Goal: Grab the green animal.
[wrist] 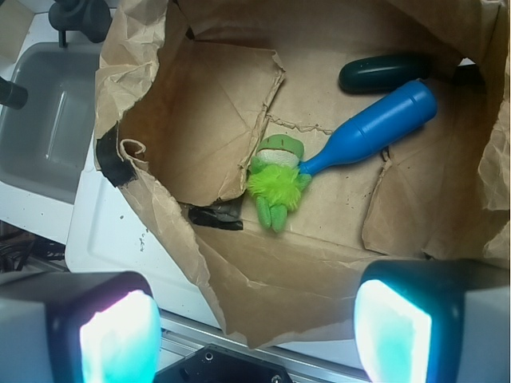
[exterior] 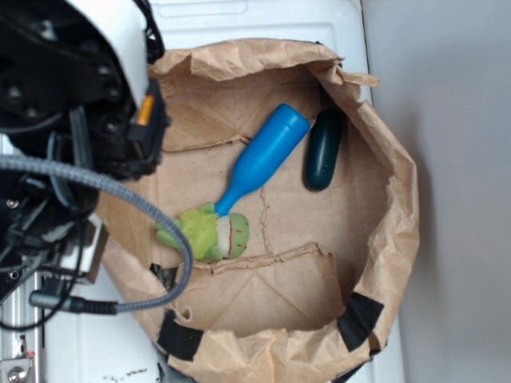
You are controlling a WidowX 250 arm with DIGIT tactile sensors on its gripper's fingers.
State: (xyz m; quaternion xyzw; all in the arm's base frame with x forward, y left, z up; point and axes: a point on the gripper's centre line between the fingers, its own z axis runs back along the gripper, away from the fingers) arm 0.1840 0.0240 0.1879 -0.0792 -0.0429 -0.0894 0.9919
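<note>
The green animal (exterior: 209,231) is a small light-green plush with a fuzzy tuft and a pale face with red stitching. It lies on the floor of the brown paper bag (exterior: 383,239), touching the narrow end of the blue bottle-shaped toy (exterior: 262,158). In the wrist view the green animal (wrist: 277,182) lies mid-frame, well beyond my gripper (wrist: 255,331). The fingers (wrist: 120,335) stand wide apart with nothing between them, above the bag's near edge. In the exterior view the arm fills the left side and the fingertips are hidden.
A dark green smooth oblong object (exterior: 323,149) lies beside the blue bottle's wide end, also seen in the wrist view (wrist: 387,73). The bag's crumpled walls (wrist: 152,199) rise around all three. A grey sink basin (wrist: 48,128) lies left of the bag.
</note>
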